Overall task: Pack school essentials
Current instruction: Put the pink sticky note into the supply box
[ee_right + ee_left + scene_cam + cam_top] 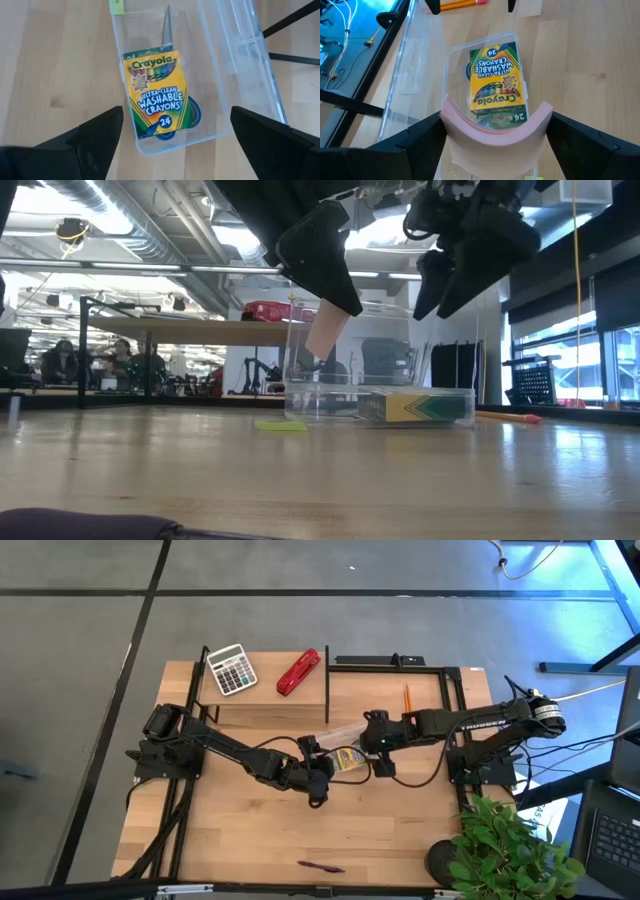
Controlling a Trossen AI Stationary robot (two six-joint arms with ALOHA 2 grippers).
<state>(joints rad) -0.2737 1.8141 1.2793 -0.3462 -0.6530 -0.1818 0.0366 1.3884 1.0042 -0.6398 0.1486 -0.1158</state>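
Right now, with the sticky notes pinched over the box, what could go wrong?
1. The sticky notes are bowed in the left end effector; on release they may spring and land askew, or outside the clear box.
2. The crayon box already lies on the scissors, so room looks tight.
3. The right end effector hovers open over the same box; the arms could collide.

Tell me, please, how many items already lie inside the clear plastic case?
2: the crayon box lies flat in the clear case, and the scissors lie beneath it, blades poking out. Something smaller may be hidden underneath.
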